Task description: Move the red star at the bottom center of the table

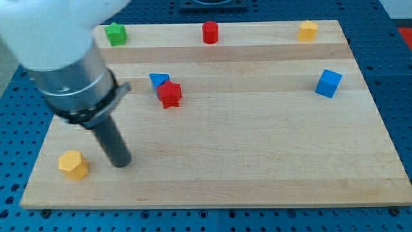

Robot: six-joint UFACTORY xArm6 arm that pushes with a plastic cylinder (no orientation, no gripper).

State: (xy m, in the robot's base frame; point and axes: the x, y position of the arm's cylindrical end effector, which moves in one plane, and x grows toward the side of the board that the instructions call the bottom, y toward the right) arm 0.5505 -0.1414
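Observation:
The red star (170,94) lies on the wooden board (257,148) left of centre, touching a blue triangle (158,80) just above and to its left. My tip (120,162) rests on the board at the lower left, well below and to the left of the red star. A yellow hexagonal block (73,165) sits just to the left of my tip.
A green star (116,33) is at the top left, a red cylinder (210,31) at the top centre, a yellow block (308,30) at the top right, and a blue cube (328,83) at the right. The arm's body (61,58) covers the board's upper left.

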